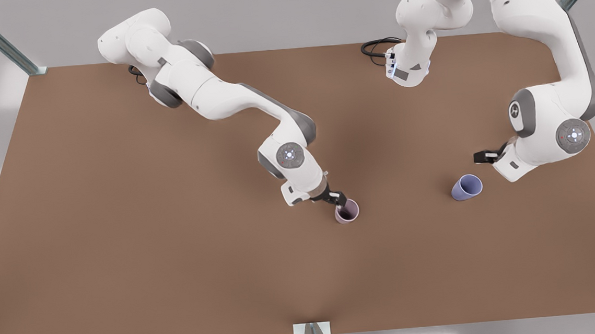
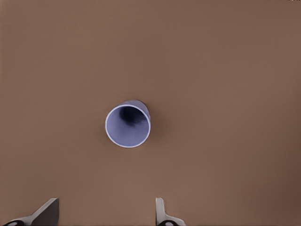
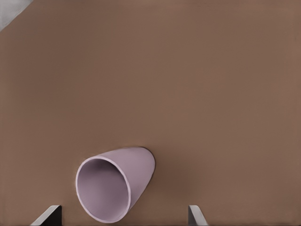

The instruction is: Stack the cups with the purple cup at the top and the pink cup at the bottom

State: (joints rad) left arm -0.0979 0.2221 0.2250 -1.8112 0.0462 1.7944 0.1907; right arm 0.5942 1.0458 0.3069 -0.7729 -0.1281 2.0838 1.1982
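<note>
While both cups stand apart on the brown desk (image 1: 123,226), the work is at its opening step: getting hold of the pink cup (image 1: 347,211). It stands upright near the middle of the desk, and the right end effector (image 1: 337,199) sits just at its far-left rim in the front view, fingers spread, one fingertip (image 3: 48,214) showing to each side of the cup in the right wrist view. Nothing is pinched yet; whether a finger already touches the rim I cannot tell. The purple cup (image 1: 467,187) stands upright well to the front view's right of the pink one, and the left end effector (image 1: 480,157) hovers just beyond its far side, also spread, its fingertips (image 2: 47,213) showing wide apart in the left wrist view with the cup's mouth (image 2: 128,126) ahead of them. My reading is that the next move calls for the right end effector to settle over the pink cup's wall and close, steadying or placing it as the base. Afterwards the left arm would need to grasp the purple cup, lift it and lower it squarely into the pink one.
</note>
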